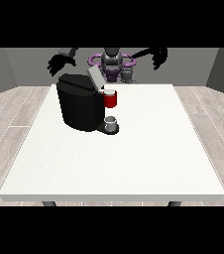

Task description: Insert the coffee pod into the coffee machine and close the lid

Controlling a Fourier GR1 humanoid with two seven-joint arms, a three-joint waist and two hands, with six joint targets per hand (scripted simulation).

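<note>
My hand at the view's left point(59, 62) hangs raised above and behind the coffee machine point(80, 103), touching nothing, fingers drooping loosely. My hand at the view's right point(159, 58) is lifted too, well apart from everything, fingers hanging relaxed. The black machine stands on the white table point(148, 149) with its lid point(95, 77) tilted up. A red thing at the machine point(110, 98) sits at its front. Below it, on the machine's base, rests a grey thing point(111, 122); I cannot tell whether it is the pod.
</note>
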